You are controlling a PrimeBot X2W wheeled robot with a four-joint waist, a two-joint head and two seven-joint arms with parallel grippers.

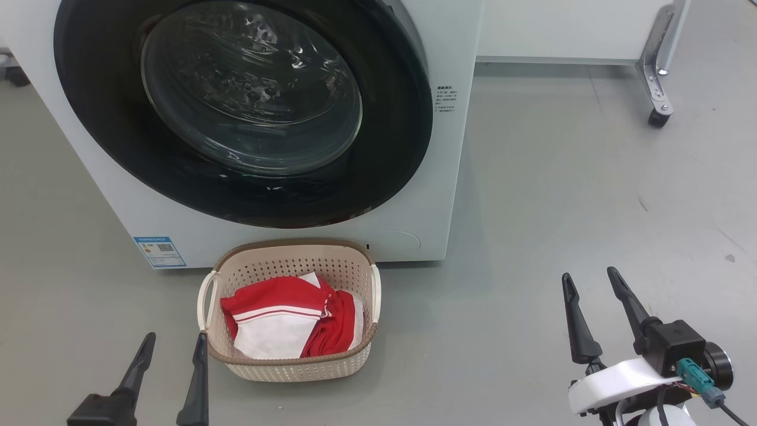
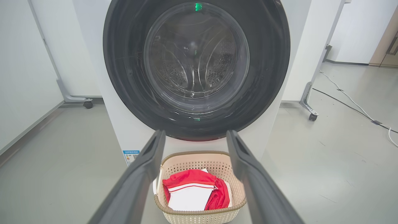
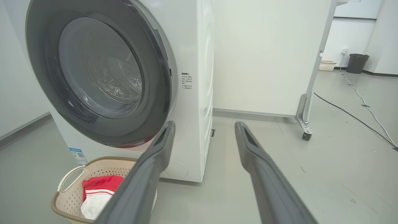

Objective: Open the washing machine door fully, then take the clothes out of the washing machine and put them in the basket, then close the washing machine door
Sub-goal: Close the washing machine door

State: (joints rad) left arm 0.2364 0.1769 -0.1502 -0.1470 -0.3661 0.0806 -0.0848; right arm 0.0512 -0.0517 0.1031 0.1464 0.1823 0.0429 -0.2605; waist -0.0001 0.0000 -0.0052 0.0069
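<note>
The washing machine point(image 1: 440, 154) point(image 2: 298, 56) point(image 3: 199, 93) stands white before me, its door point(image 1: 242, 112) point(image 2: 196, 67) point(image 3: 99, 74) shut flat against the front. Red and white clothes point(image 1: 290, 322) point(image 2: 194, 193) point(image 3: 98, 194) lie in the cream basket point(image 1: 295, 370) point(image 2: 202, 214) point(image 3: 67, 199) on the floor just below the door. My left gripper point(image 1: 174, 346) point(image 2: 196, 137) hangs open to the basket's left, holding nothing. Well to the basket's right my right gripper point(image 1: 591, 281) point(image 3: 205, 127) is open too, with nothing between its fingers.
A white panel on a caster leg point(image 1: 657, 112) point(image 3: 306, 135) stands right of the machine. A second caster point(image 2: 88, 104) sits behind on the left. Cables point(image 3: 367, 105) run across the grey floor at far right, near a dark bin point(image 3: 357, 63).
</note>
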